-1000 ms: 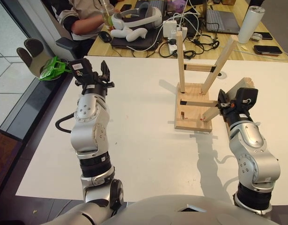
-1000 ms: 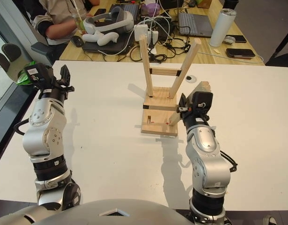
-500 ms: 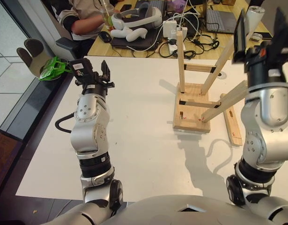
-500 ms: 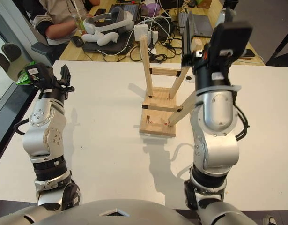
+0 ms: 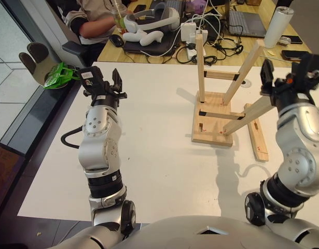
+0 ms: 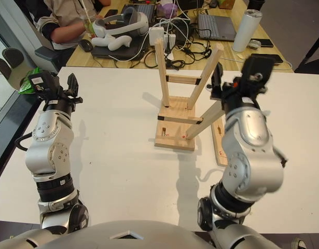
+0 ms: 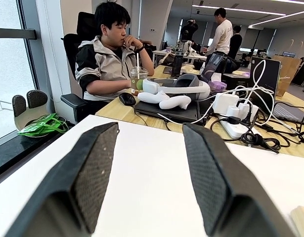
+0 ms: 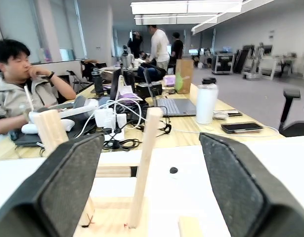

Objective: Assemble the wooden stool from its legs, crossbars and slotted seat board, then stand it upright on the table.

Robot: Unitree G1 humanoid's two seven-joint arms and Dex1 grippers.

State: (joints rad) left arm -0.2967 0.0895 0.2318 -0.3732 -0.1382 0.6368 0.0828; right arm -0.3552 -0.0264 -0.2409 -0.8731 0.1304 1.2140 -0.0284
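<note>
The slotted seat board (image 5: 211, 136) lies flat on the white table (image 5: 159, 155), right of centre. Two legs rise from it, one upright (image 5: 200, 62) and one tilted (image 5: 245, 65), joined by a crossbar (image 5: 220, 75). A third leg (image 5: 245, 116) leans out to the right from the board's near edge, with a second crossbar (image 5: 217, 114) behind it. Another wooden piece (image 5: 257, 139) lies loose on the table beside the board. My right gripper (image 5: 283, 78) hangs open in the air just above the leaning leg's upper end, nothing between its pads (image 8: 67, 187). At the table's far left my left gripper (image 5: 105, 78) stands open and holds nothing.
A wooden desk (image 5: 164, 56) behind the table carries a white headset (image 5: 149, 23), cables, a power strip, laptops, a white tumbler (image 5: 277, 26) and phones. A person sits at its left end. A green bag (image 5: 58, 75) lies off the table's left edge.
My right gripper let go of the leaning leg and rose, swinging high and then settling a little lower. The leg stays propped in the board. The left arm has not moved.
</note>
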